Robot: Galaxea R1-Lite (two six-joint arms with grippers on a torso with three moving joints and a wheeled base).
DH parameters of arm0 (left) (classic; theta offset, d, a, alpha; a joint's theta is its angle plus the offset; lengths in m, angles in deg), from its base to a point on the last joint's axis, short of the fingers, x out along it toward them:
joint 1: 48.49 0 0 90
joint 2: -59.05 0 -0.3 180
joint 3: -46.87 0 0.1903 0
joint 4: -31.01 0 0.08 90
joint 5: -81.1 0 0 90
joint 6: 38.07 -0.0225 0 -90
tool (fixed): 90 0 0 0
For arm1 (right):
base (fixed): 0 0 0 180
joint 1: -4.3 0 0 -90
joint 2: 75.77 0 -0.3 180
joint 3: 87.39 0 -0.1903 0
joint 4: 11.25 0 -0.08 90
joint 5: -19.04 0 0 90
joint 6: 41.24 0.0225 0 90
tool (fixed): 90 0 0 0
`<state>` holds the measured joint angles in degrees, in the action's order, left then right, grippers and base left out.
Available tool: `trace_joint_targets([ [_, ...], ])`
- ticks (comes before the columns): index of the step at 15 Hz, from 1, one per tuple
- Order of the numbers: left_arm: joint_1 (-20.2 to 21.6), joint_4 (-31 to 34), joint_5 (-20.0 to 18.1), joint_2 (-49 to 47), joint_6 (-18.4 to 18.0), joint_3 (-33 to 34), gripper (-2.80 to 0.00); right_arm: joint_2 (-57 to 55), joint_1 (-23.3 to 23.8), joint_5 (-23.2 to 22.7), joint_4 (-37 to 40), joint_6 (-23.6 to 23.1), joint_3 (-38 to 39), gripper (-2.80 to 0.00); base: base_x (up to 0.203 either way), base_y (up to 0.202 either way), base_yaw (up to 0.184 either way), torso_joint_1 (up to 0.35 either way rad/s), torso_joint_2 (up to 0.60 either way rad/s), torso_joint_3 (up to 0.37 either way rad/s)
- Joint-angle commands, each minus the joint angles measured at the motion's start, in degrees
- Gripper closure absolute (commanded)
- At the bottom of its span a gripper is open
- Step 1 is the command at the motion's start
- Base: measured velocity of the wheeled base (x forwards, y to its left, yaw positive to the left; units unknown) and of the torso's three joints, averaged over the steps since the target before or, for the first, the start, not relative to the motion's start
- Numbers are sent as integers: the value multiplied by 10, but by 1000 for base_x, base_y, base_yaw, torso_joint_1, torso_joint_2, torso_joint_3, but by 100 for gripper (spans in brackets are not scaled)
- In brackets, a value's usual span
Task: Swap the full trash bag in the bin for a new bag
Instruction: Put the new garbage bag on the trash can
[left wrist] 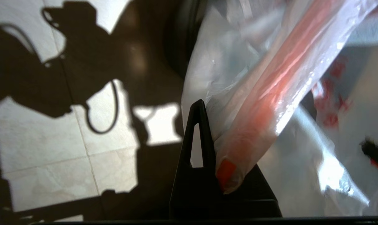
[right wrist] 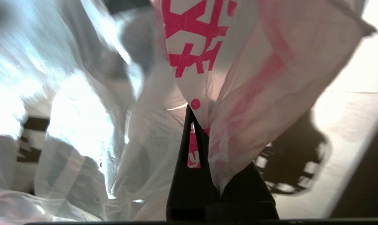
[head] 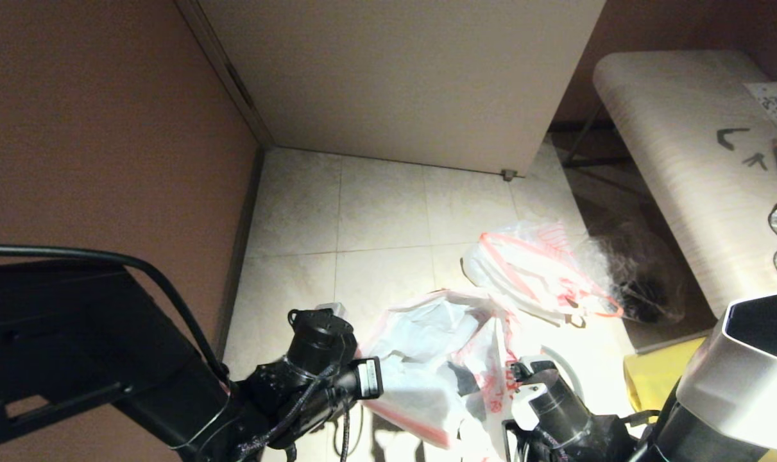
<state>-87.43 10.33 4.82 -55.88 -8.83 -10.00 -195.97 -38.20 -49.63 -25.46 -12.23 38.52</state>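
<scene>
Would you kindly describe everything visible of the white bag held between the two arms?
The new bag is thin, limp, translucent white plastic with a red edge strip and some red print. It hangs crumpled and spread open just above the tiled floor, near the robot. The left pincer is shut on its red-striped edge; the right pincer is shut on a bunched, printed fold of the opposite edge.

Brown wall (head: 106, 128), pale tiled floor (head: 375, 212), possibly a bench (head: 683, 147).

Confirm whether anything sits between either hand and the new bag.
Nothing visible. Left hand is shut on the new bag at its red edge; right hand on its printed edge. The full trash bag lies apart on the floor.
</scene>
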Motion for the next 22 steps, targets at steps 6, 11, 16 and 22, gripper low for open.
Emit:
trace_joint_targets([
  [6, -22, -1, 5, -137, -44, -53, 0, -145, 45, 15, -3, -79, -65, 0, 0, 0, 0, 0, 0, 0],
  [11, -1, -1, 35, -152, -64, -111, 0, -199, 48, 17, -3, -123, -188, 0, 0, 0, 0, 0, 0, 0],
  [16, 56, -4, 78, -124, -79, -115, 0, -210, 47, 17, -3, -157, -302, 0, 0, 0, 0, 0, 0, 0],
  [22, 106, -30, 123, -111, -79, -158, 0, -226, 49, 18, 101, -199, -455, 0, 0, 0, 0, 0, 0, 0],
])
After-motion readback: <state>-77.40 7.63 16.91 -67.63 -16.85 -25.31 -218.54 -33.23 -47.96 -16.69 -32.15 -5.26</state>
